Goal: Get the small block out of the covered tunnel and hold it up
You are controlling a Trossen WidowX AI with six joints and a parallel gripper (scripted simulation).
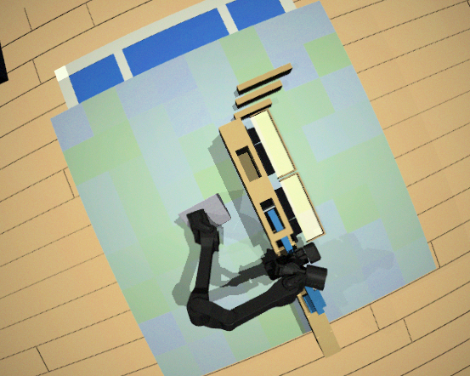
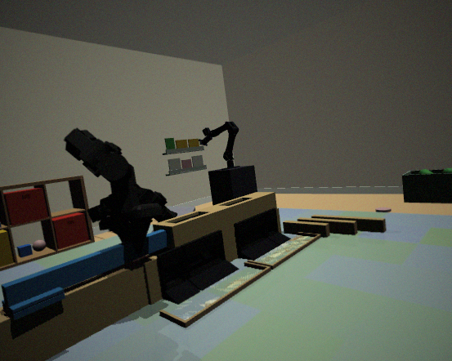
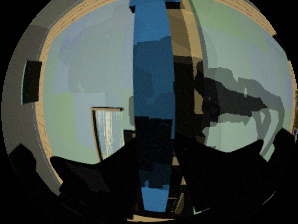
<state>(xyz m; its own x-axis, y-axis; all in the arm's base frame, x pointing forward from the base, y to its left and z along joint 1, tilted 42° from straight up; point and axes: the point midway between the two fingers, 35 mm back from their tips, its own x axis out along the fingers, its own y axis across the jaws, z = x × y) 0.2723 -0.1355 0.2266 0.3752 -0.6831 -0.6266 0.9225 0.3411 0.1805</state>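
The long wooden tunnel [image 1: 232,129] [image 2: 229,238] has two openings in its top. A blue bar [image 1: 274,219] shows inside the nearer opening; bare wood shows in the farther one. The blue handle [image 1: 314,295] [image 2: 67,267] [image 3: 154,90] sticks out of the near end and lies along a wooden rail [image 1: 326,338] [image 2: 87,302] [image 3: 189,30]. My gripper [image 1: 290,256] [image 2: 136,259] [image 3: 157,137] is shut on the blue handle just outside the tunnel's end, one finger on each side. The small block and most of the cage are hidden.
Two pale framed panels [image 1: 274,145] [image 1: 301,208] lie along the tunnel's side, by its dark side openings. Three loose wooden rods [image 1: 265,78] [image 1: 258,94] [image 1: 253,109] lie past the far end. The arm's grey base [image 1: 218,208] stands on the other side.
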